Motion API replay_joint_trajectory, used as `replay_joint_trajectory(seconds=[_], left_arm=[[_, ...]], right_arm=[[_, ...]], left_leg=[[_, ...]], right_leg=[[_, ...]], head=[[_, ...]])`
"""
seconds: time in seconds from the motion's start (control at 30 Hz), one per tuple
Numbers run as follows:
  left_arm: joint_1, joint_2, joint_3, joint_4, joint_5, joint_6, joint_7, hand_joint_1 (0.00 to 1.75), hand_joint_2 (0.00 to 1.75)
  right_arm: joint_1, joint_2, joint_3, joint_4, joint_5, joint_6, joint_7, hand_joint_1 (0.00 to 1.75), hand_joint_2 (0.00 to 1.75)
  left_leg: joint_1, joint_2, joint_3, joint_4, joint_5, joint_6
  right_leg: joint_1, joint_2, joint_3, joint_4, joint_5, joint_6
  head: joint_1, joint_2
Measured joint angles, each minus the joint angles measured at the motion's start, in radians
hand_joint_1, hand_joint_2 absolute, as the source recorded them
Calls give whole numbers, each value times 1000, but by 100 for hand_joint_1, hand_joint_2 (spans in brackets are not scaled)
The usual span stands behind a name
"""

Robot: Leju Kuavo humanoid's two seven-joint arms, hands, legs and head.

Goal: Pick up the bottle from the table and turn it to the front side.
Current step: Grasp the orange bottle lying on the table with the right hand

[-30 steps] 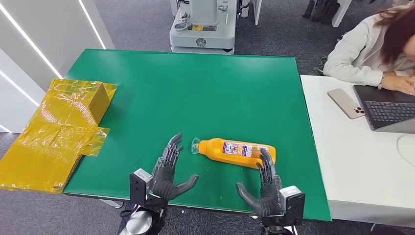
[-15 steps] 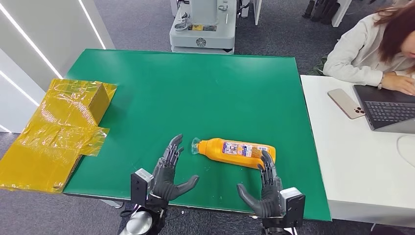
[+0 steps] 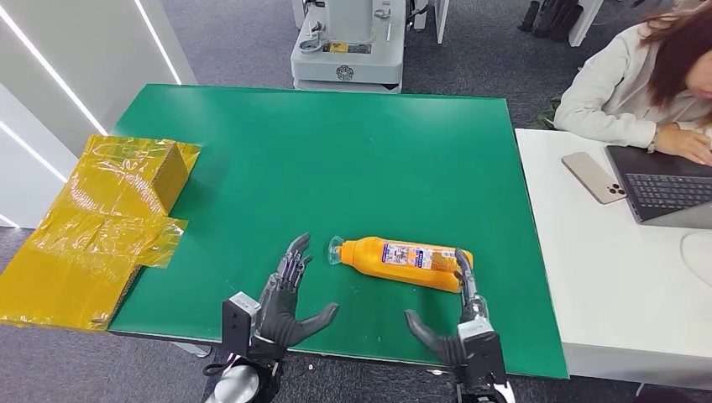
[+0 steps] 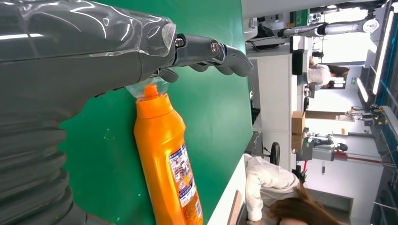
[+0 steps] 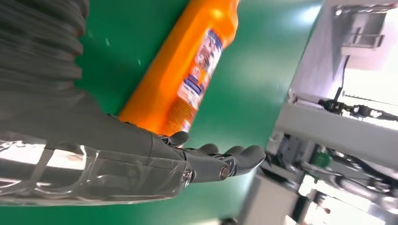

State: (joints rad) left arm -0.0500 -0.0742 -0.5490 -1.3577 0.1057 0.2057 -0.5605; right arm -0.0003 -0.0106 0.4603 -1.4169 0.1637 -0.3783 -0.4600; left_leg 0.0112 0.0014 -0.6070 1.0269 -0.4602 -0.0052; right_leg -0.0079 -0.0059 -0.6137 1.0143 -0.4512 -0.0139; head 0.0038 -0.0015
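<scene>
An orange bottle [image 3: 403, 261] with a printed label and a clear cap lies on its side on the green table [image 3: 336, 159], cap pointing left. My left hand [image 3: 285, 298] is open just left of the cap, apart from the bottle [image 4: 169, 164]. At the bottle's base end my right hand [image 3: 458, 323] is turned edge-on, fingers stretched out and thumb spread; the fingertips [image 3: 461, 262] overlap that end, and whether they touch it I cannot tell. In the right wrist view the bottle [image 5: 183, 79] lies just beyond the straight fingers [image 5: 220, 161].
A yellow taped cardboard box [image 3: 101, 222] lies at the table's left edge. A white desk [image 3: 613, 294] adjoins on the right with a phone [image 3: 593, 177] and a laptop [image 3: 663, 189], where a person [image 3: 638, 84] sits. A grey machine [image 3: 348, 42] stands behind the table.
My right hand has turned a little and shifted slightly at the bottle's base end. The left hand and the bottle have stayed put.
</scene>
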Motion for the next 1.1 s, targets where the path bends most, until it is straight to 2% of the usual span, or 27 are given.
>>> replay_joint_trajectory(seconds=[0.13, 0.23, 0.37, 0.43, 0.47, 0.57, 0.67, 0.73, 0.87, 1.0, 1.1], left_arm=[[1, 0, -13, 0, 0, -15, 1, 0, 175], [-1, -1, -24, 0, 0, -31, 3, 0, 175], [-14, -1, -37, 5, 4, -56, 5, 0, 175], [-27, -1, -44, 12, 9, -69, 6, 0, 175], [-34, -1, -47, 17, 13, -76, 6, 0, 175], [-57, -1, -57, 34, 20, -103, 10, 0, 175], [-71, -2, -67, 45, 21, -119, 24, 0, 175], [-79, -4, -71, 53, 21, -122, 35, 0, 175], [-100, -9, -75, 68, 25, -115, 47, 0, 175], [-108, -10, -75, 80, 28, -109, 47, 0, 175], [-113, -11, -75, 88, 37, -95, 48, 0, 175]], right_arm=[[-72, -19, -3, 39, 222, -67, 72, 0, 175], [-132, -38, -3, 85, 350, -63, 137, 0, 175], [-222, -62, 13, 168, 463, -8, 216, 0, 175], [-278, -71, 43, 222, 565, 17, 263, 0, 175], [-309, -74, 64, 252, 626, 46, 287, 0, 175], [-404, -78, 149, 332, 749, 209, 338, 0, 175], [-481, -76, 228, 387, 777, 352, 370, 0, 175], [-530, -70, 271, 419, 784, 403, 376, 0, 175], [-618, -48, 343, 477, 790, 426, 375, 0, 175], [-661, -35, 379, 515, 789, 430, 368, 0, 175], [-707, -19, 419, 558, 775, 472, 342, 0, 175]], left_leg=[[0, 0, 0, 0, 0, 0], [0, 0, 0, 1, 0, 0], [0, 0, 0, 1, 0, 0], [0, 0, 0, 1, 0, 0], [0, 0, 0, 1, 0, 0], [0, 1, 1, 1, 1, 0], [0, 0, 1, 1, 1, 0], [0, 1, 1, 1, 1, 0], [0, 1, 1, 1, 1, 0], [0, 0, 0, 1, 1, 0], [0, 2, 1, 1, 1, 0]], right_leg=[[0, 0, 0, 0, 0, 0], [0, 0, 0, 0, 0, 0], [0, 0, 0, 0, 0, 0], [0, 1, 0, 0, 1, 0], [0, 1, 0, 0, 1, -1], [0, 2, 0, 1, 1, -1], [0, 1, 0, 1, 1, -1], [0, 2, 0, 1, 1, -1], [0, 2, 0, 1, 1, -1], [0, 1, 0, 1, 0, -1], [0, 3, 0, 1, 1, -1]], head=[[0, 0], [0, 0], [0, 0], [0, 0], [0, 0], [0, 0], [0, 0], [0, 0], [0, 0], [0, 0], [0, 0]])
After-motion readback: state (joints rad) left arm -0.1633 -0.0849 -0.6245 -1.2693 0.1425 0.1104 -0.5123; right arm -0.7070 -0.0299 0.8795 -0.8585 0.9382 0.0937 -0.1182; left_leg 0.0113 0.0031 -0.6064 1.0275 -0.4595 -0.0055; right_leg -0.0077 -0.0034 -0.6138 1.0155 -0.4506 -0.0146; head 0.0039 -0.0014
